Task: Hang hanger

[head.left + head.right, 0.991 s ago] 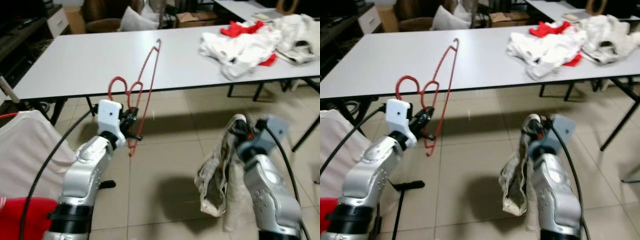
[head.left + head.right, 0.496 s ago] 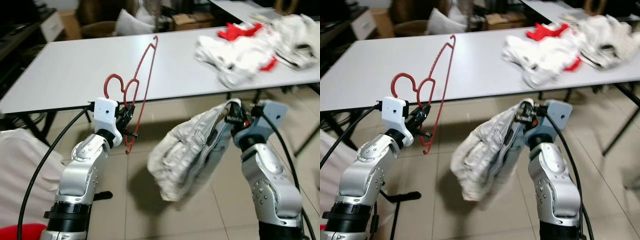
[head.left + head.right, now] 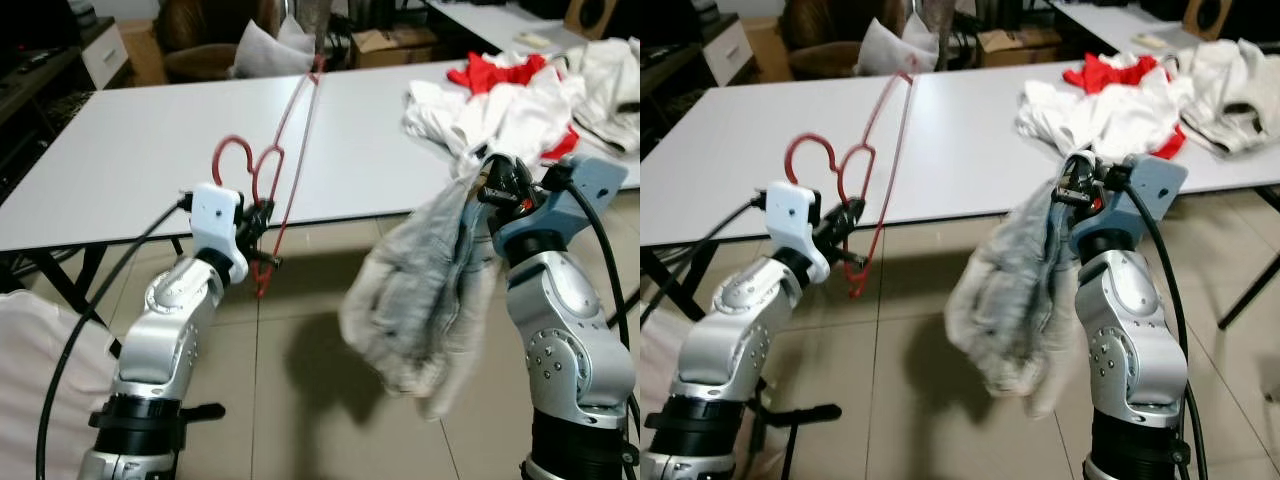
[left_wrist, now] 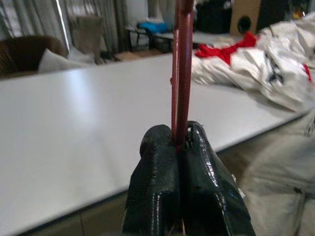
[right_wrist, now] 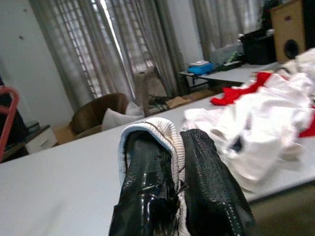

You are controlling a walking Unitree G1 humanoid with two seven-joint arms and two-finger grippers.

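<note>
— How are the arms placed?
— Both are raised before the white table [image 3: 130,150]. The left gripper [image 3: 262,222] pinches the red hanger [image 3: 290,140], which rises over the table edge. The right gripper [image 3: 497,184] clamps a grey garment [image 3: 425,290] that hangs below it.

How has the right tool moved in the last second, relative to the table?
Yes. The right tool, shut on the garment, has risen from below the table edge up level with it.

Head stereo pair looks forward and down over both arms at the white table [image 3: 150,150], mid-range. Each wrist cam sights close along its fingers, facing the same table and clothes pile [image 5: 256,128].
</note>
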